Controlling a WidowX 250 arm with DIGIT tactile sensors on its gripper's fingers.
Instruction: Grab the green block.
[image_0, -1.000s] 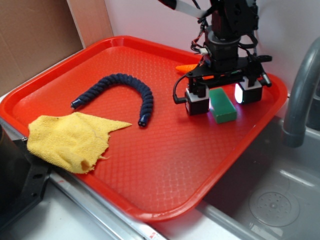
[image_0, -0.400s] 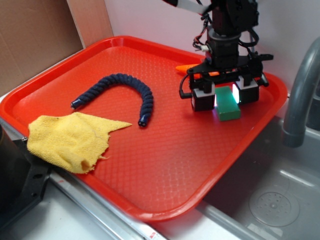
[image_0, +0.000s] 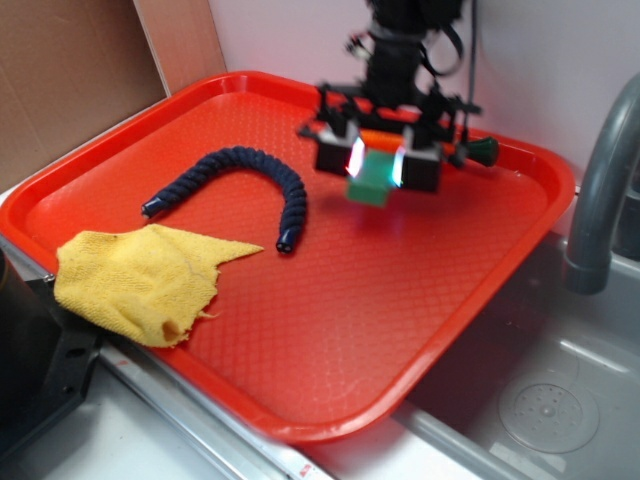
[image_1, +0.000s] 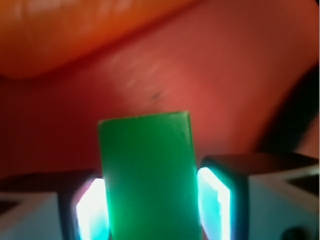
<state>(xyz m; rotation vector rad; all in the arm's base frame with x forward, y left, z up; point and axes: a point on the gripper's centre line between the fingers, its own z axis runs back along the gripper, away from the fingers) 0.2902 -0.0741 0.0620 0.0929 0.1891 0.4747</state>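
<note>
The green block (image_0: 373, 183) hangs above the red tray (image_0: 330, 330), pinched between my two glowing fingers. My gripper (image_0: 377, 164) is shut on it, over the tray's back middle. In the wrist view the green block (image_1: 149, 175) fills the gap between the two lit pads (image_1: 92, 210), both pressed against its sides, with the tray floor below.
A toy carrot (image_0: 470, 152) lies behind the gripper at the tray's back. A dark blue curved rope (image_0: 262, 183) lies mid-tray, a yellow cloth (image_0: 140, 278) drapes over the front left rim. A grey faucet (image_0: 600, 190) and sink (image_0: 540, 400) are on the right.
The fingers closed on the green block, and the gripper lifted it off the tray and carried it left, away from the tray's right rim.
</note>
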